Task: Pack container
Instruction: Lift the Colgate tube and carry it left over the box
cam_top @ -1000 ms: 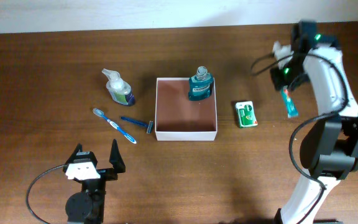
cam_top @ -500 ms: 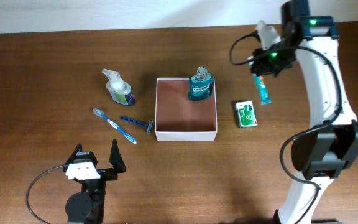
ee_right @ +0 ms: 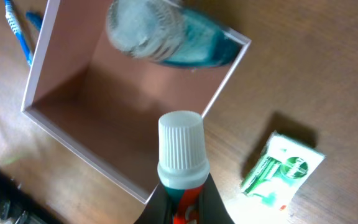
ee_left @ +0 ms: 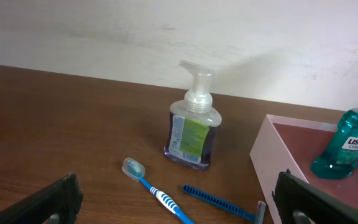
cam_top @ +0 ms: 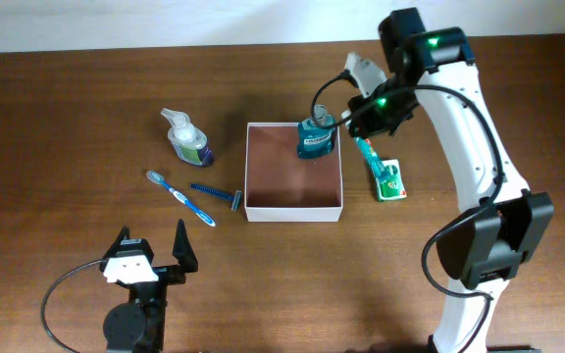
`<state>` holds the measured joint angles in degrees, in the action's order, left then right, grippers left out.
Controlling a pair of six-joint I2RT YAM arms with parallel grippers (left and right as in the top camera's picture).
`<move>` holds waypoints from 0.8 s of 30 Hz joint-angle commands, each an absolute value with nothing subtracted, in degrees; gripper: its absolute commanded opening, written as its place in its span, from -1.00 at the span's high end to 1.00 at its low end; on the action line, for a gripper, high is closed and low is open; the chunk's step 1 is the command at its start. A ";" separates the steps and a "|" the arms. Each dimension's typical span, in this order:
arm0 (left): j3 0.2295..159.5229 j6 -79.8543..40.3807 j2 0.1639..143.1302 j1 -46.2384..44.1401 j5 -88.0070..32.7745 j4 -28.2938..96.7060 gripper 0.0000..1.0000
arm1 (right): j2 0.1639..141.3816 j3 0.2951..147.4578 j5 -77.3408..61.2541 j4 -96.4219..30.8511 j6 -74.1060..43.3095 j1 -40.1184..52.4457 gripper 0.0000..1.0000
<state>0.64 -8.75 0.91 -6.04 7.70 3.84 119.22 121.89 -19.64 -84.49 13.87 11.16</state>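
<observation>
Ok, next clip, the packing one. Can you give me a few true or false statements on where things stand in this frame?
1. The mouthwash bottle stands inside the container. True.
2. The right gripper is empty. False: it is shut on a toothpaste tube, held near the container's right wall.
3. The toothbrush lies inside the container. False: it lies on the table to the left of the container in the overhead view, beside the razor.
4. The left gripper is open and holds nothing. True.
5. The green packet lies on the table outside the container. True.
</observation>
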 commanded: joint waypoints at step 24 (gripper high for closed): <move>0.51 -7.86 0.73 -6.24 7.29 3.97 -0.99 | 118.67 113.12 -20.36 -80.53 14.09 19.18 0.92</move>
<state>0.64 -8.75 0.91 -6.04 7.70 3.84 119.22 113.27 -19.64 -80.88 13.74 18.52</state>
